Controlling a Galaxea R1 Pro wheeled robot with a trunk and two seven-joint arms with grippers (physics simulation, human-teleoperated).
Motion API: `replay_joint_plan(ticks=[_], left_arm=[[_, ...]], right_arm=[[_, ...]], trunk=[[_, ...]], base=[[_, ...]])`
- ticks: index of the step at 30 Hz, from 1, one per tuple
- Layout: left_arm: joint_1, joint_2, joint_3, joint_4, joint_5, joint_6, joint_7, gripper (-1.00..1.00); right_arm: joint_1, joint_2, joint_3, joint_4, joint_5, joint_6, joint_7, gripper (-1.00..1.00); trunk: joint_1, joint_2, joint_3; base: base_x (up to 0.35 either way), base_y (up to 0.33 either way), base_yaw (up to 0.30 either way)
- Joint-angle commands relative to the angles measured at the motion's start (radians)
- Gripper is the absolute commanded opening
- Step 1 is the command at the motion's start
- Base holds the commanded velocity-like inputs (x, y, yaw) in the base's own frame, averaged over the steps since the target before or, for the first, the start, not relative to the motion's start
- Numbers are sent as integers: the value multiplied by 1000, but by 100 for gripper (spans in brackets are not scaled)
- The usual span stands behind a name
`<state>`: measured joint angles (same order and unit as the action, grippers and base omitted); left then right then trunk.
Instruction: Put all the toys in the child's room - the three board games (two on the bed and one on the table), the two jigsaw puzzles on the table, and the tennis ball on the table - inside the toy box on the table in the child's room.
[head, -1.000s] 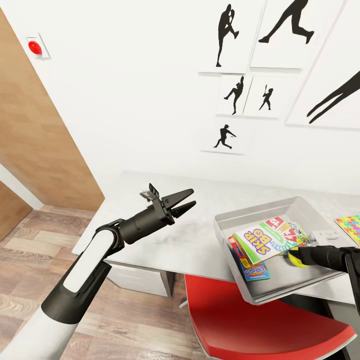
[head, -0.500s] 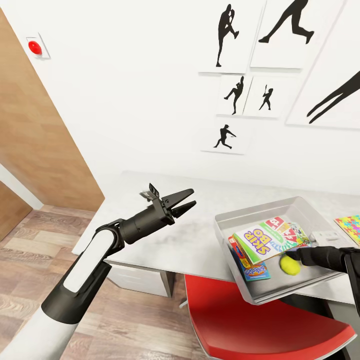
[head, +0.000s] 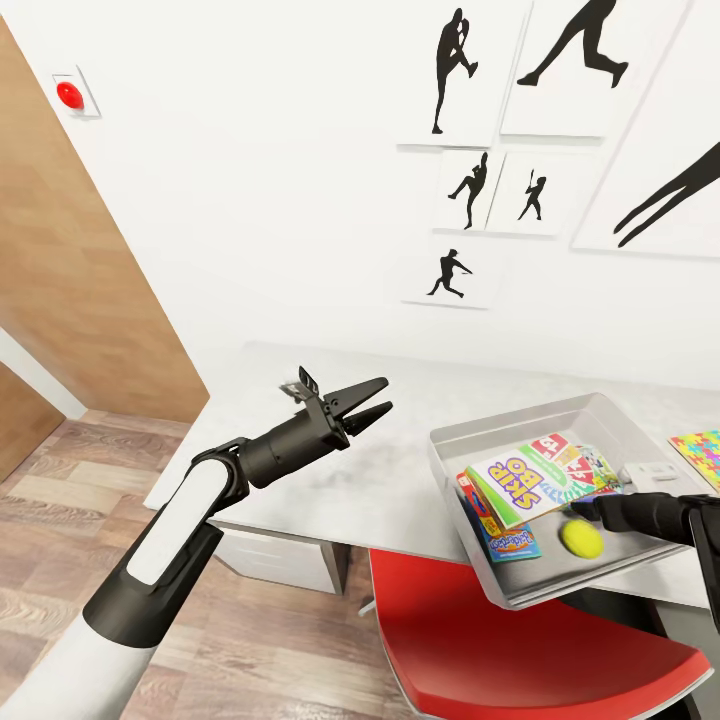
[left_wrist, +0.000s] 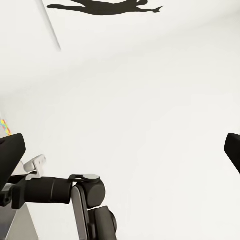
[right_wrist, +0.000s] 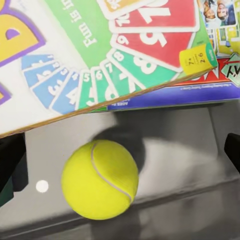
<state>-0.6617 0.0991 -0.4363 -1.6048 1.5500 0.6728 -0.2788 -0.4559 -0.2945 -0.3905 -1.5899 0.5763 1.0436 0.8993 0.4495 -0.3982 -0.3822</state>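
Observation:
The pale grey toy box (head: 450, 440) sits at the table's (head: 330, 480) front edge. Inside it, board games lie stacked, with a yellow-red-green card game box (head: 520, 480) (right_wrist: 100, 50) on top and a blue one (head: 508, 542) beneath. The tennis ball (head: 580, 538) (right_wrist: 100, 186) rests on the box floor beside them. My right gripper (head: 587, 509) (right_wrist: 120, 160) hangs open just above the ball, apart from it. A jigsaw puzzle (head: 700, 452) lies on the table to the box's right. My left gripper (head: 376, 400) (left_wrist: 120, 155) is open and empty over the table's left part.
A red chair (head: 500, 640) stands under the table below the toy box. A brown door (head: 70, 250) is at the left, over the wood-plank floor (head: 60, 510). Black sports-silhouette pictures (head: 470, 190) hang on the white wall. White drawers (head: 280, 560) sit under the table.
The right gripper has opened and let go of the tennis ball, which dropped to the toy box floor. The left arm has not moved.

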Motion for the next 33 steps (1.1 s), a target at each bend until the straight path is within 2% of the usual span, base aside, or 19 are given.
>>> replay_joint_plan(ticks=[1, 8, 12, 16, 17, 20, 23, 24, 30, 33], left_arm=[[-1, 1, -1, 0, 4, 2, -1, 100], [-1, 1, -1, 0, 4, 2, 4, 100], [-1, 0, -2, 0, 4, 2, 33, 100], [-1, -6, -6, 0, 4, 2, 123, 100], [-1, -6, -6, 0, 4, 2, 123, 100], [-1, -12, -8, 0, 4, 2, 193, 100], [-1, -15, -9, 0, 4, 2, 233, 100], [-1, -15, -9, 0, 4, 2, 233, 100], [0, -17, -11, 0, 4, 2, 249, 100], [0, -17, -12, 0, 4, 1, 245, 100]], right_arm=[[-1, 0, -1, -1, 10, 4, 10, 100], [-1, -2, -4, -4, 10, 4, 12, 100], [-4, -8, -9, -12, 6, 4, 16, 100], [-26, -15, -28, -17, -1, 4, 22, 100], [-26, -15, -28, -17, -1, 4, 22, 100], [-40, -17, -72, -19, -5, 4, 40, 100], [-59, -22, -117, -21, -12, 4, 110, 100], [-59, -22, -117, -21, -12, 4, 110, 100], [-122, -44, -211, -22, -19, 4, 350, 100], [-136, -51, -232, -22, -19, 4, 399, 100]], trunk=[[1, -2, -2], [1, -2, -2], [1, -2, -2], [1, -2, -2], [1, -2, -2], [1, -2, -2], [1, -2, -2], [1, -2, -2], [1, -2, -2], [1, -2, -2]], base=[[0, 0, 0], [0, 0, 0], [0, 0, 0], [0, 0, 0], [0, 0, 0], [0, 0, 0], [0, 0, 0], [0, 0, 0], [0, 0, 0], [0, 0, 0]])
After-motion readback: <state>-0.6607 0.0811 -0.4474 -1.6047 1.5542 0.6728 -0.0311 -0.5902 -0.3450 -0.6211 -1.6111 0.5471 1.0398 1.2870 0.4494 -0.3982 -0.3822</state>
